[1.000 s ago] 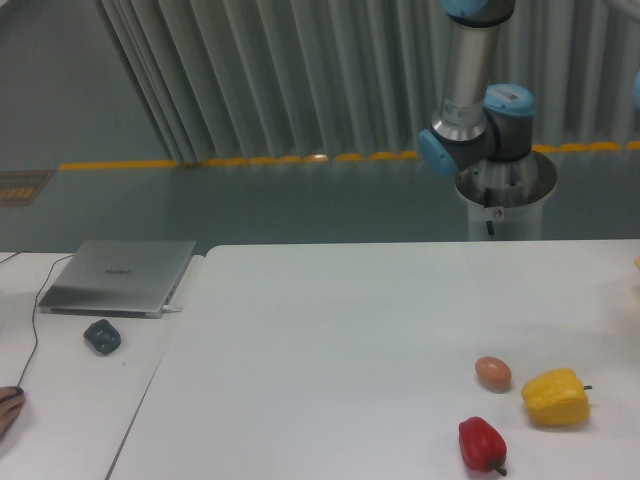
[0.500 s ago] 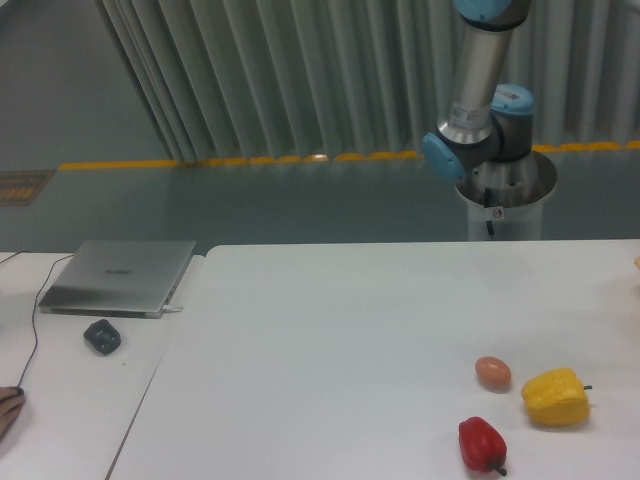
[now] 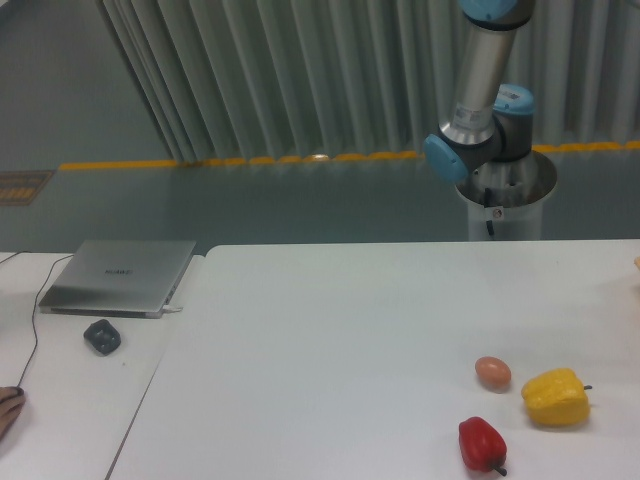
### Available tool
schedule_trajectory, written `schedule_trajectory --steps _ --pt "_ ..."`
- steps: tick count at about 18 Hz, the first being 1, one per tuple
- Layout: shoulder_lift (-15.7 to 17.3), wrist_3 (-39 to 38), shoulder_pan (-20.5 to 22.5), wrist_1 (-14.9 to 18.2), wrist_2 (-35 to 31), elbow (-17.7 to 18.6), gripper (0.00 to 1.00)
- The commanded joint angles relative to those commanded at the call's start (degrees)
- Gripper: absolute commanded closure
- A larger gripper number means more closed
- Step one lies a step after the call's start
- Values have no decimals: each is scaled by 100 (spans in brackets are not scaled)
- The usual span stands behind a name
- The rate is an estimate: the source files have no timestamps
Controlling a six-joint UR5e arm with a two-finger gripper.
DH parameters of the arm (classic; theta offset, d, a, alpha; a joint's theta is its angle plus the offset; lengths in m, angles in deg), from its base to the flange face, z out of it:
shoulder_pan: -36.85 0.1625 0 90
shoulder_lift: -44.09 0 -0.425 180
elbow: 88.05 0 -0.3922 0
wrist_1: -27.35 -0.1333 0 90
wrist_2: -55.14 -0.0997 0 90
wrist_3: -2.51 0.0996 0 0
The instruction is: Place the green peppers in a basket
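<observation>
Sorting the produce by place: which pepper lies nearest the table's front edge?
The red pepper; the yellow pepper sits farther back, right of it.

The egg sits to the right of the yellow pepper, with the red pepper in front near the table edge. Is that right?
Not quite. In the camera view the egg lies to the left of the yellow pepper, not the right. The rest holds: the red pepper lies in front of them, near the table's front edge.
</observation>
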Motion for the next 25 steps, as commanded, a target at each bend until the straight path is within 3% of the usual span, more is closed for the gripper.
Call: schedule_trajectory --steps 8,12,20,25 --pt "35 -1380 -501 53 71 -35 0" --pt "35 -2145 -659 53 448 -44 0" --pt "44 -2199 -747 44 537 -9 0" --pt "114 -2918 -1247 -9 309 -26 0"
